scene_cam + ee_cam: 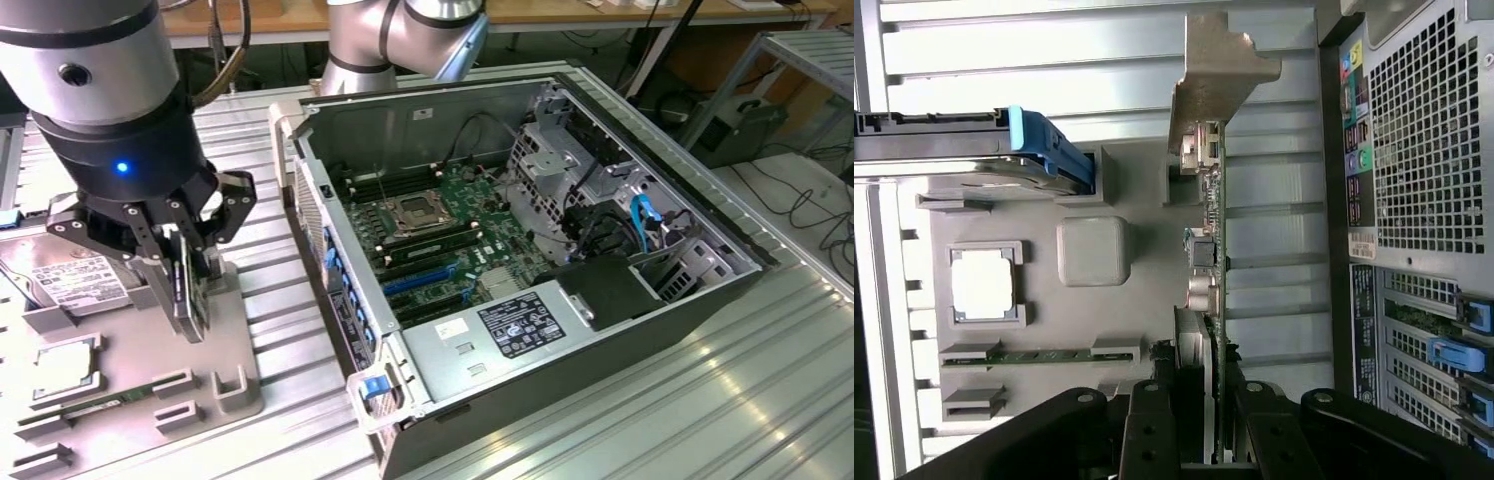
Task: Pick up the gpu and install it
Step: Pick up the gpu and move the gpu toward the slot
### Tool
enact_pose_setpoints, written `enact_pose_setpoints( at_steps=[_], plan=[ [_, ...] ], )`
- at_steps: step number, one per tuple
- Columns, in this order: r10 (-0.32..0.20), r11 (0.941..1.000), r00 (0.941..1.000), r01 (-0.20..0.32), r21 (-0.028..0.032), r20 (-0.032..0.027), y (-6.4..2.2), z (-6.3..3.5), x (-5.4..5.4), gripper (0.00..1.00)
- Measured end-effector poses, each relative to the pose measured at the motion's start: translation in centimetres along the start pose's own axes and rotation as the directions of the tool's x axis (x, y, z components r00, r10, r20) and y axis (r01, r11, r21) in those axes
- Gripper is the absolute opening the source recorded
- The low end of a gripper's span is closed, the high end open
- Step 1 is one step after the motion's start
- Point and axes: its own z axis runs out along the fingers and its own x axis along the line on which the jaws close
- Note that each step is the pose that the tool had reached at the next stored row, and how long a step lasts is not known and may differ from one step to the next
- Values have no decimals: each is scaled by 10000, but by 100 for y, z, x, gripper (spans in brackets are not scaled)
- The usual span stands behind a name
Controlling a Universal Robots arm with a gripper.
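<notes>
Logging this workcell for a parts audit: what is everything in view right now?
gpu: one, dark with silvery bracket, on edge in the gripper, over the tray.
hard drive: one, silver with white label, on the tray.
square chip: one, silvery, in a tray pocket.
memory stick: one, green, in a tray slot.
tray: one, grey, on the table.
computer case: one, black, open, beside the tray.
table: one, silvery, under everything.
gripper: one, black, shut on the gpu.

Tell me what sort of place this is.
Probably a robotics lab or workshop set up for computer assembly: an open computer case lies on a ribbed metal table, a grey fixture tray holds spare parts, and the robot's claw grips the gpu.
</notes>
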Motion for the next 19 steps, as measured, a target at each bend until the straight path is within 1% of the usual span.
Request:
enact_pose_setpoints(
  at_steps=[9,19],
  plan=[
    [1,10000,10000,-1,-4,-17,8,-243,-3,27],
    [1,10000,10000,-1,-7,-26,15,-438,-6,27]
  ],
)
